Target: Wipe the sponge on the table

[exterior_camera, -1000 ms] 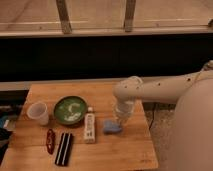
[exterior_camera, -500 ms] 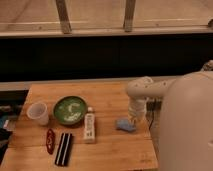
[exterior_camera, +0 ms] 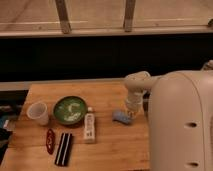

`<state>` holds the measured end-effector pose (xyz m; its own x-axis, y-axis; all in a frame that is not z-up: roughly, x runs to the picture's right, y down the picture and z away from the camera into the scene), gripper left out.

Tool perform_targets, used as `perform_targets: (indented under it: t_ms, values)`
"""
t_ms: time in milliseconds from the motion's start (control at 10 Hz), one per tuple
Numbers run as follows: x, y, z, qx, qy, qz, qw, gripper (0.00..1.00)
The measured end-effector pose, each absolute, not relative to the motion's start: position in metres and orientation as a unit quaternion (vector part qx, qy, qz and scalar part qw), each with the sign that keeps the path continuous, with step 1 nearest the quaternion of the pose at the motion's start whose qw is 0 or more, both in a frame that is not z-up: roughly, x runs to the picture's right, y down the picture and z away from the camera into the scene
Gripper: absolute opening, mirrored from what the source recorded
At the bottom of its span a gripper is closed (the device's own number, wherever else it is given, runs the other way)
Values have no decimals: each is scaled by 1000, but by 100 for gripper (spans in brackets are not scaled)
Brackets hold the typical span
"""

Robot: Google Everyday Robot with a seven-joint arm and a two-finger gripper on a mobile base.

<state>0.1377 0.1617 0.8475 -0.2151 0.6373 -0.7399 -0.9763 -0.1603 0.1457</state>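
Observation:
The light-blue sponge (exterior_camera: 121, 117) lies flat on the wooden table (exterior_camera: 102, 94), near its right edge. My gripper (exterior_camera: 131, 113) reaches down from the white arm (exterior_camera: 136, 85) onto the sponge's right end and is shut on it. The fingertips show, blurred, below the arm's wrist.
A green bowl (exterior_camera: 69, 110) sits left of centre with a white cup (exterior_camera: 38, 113) beside it. A white tube (exterior_camera: 89, 128) lies just left of the sponge. A red object (exterior_camera: 50, 141) and a black bar (exterior_camera: 63, 149) lie at the front left. My white body (exterior_camera: 181, 125) fills the right side.
The gripper and sponge have slid together to the right across the table, away from the white tube, then slightly back and farther from the front edge.

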Motion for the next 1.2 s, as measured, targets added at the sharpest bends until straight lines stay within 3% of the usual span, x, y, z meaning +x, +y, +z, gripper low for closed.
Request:
perform_targets:
  t_ms: [400,700,900,1200]
  values:
    - [67,177,822,-315,277,675,607,0]
    - [69,194,792,-321,277,663,617,3]
    - [94,197,786,-313,283,674,606,19]
    - [115,191,792,-313,275,684,599,52]
